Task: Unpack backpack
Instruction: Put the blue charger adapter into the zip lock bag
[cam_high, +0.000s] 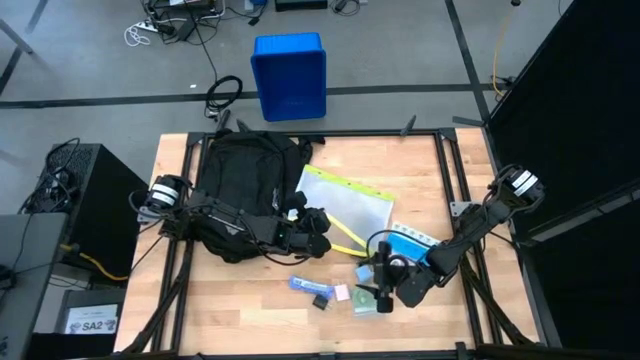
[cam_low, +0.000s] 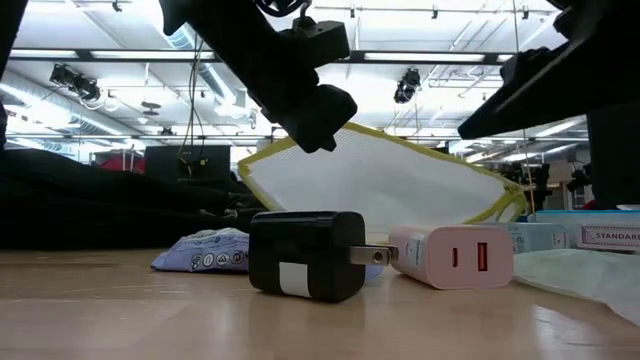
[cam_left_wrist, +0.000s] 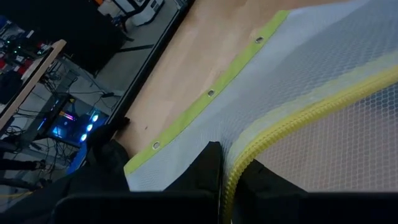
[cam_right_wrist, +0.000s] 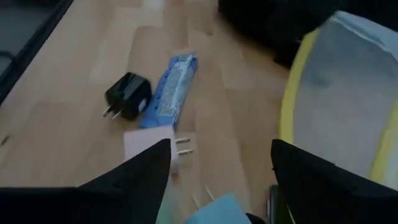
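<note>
We saw the backpack (cam_high: 243, 190) lying on the left part of the wooden surface (cam_high: 420, 190), its far end toward the blue bin (cam_high: 290, 76) on the floor beyond. Several things already lay out on the surface, so we judged the unpacking well along. The left claw (cam_high: 318, 235), just right of the backpack, was closed on the zipper edge of the mesh pouch (cam_high: 347, 208), a translucent white sleeve trimmed in yellow. In the low view the pouch stood lifted off the wood at that edge, which we read as the claw holding it open for the right claw to empty.

The right claw (cam_high: 383, 290) hung low over the near right area, its fingers apart and nothing between them. Below and beside it lay the pink charger (cam_low: 452, 256), the black plug adapter (cam_low: 306, 255) and the blue wrapped packet (cam_right_wrist: 169, 89), close together. A light blue box (cam_high: 408, 243) lay near them under the right arm. We took the spread fingers to mean an item had been set among that group.
</note>
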